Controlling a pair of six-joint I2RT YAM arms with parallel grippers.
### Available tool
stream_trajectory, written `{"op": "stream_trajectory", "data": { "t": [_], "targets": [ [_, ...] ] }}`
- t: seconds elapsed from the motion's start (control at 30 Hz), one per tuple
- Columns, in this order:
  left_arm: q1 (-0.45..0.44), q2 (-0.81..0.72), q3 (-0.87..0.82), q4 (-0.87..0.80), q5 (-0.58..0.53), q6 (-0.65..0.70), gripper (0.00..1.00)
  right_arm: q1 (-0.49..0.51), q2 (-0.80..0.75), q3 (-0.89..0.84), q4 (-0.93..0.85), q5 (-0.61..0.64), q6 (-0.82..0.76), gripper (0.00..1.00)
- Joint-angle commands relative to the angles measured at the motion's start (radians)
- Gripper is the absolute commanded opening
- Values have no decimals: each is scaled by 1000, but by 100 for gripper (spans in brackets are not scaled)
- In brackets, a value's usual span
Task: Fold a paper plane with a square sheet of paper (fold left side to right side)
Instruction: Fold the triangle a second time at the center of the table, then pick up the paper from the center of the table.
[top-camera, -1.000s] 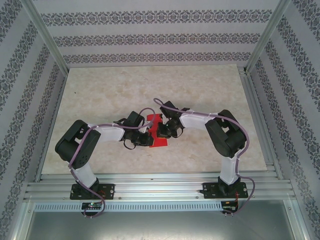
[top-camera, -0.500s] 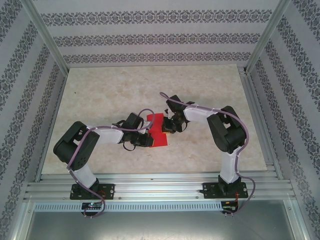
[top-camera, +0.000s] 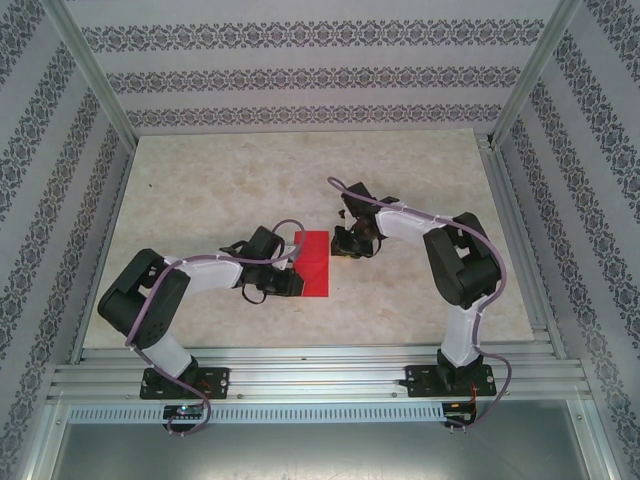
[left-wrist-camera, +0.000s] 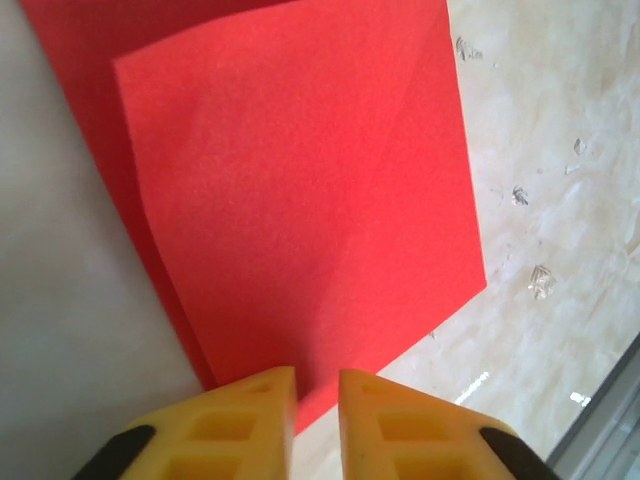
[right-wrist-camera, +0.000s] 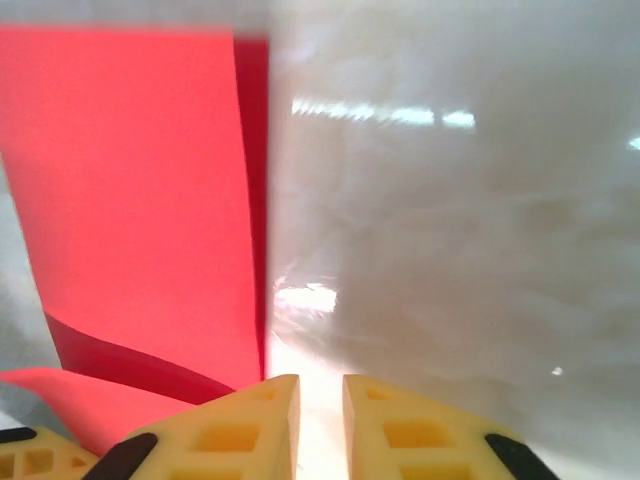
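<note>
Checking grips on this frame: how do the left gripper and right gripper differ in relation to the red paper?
The left gripper has the red paper showing in its gap; the right gripper has bare table there. The left gripper sits at the paper's near left; the right gripper beside its far right edge. Shared: jaws narrowly parted, neither clamping.
</note>
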Motion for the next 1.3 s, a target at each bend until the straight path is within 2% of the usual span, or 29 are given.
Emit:
{"op": "stream_trajectory", "data": {
  "t": [0.0,0.17,0.37,0.57,0.73,0.9,1.1,1.27],
  "targets": [
    [29,-69,52,-104,5,11,31,-27,-124,-45,26,56,-23,25],
    [108,-147,67,-105,23,10,46,-16,-189,-145,156,-41,29,26],
    [190,-128,18,-23,78,-25,53,76,-122,-123,230,-77,85,23],
    [213,-67,-19,92,125,-75,58,112,-29,-70,221,-40,97,22],
    [214,-23,-23,165,182,-92,57,99,-64,-86,206,-6,91,28],
    [208,19,-12,216,221,-108,52,75,-106,-132,214,0,91,36],
    [196,63,16,226,234,-110,42,58,-101,-184,303,-84,132,39],
    [190,73,30,200,212,-96,39,62,-67,-189,360,-136,171,38]
  ]
}}
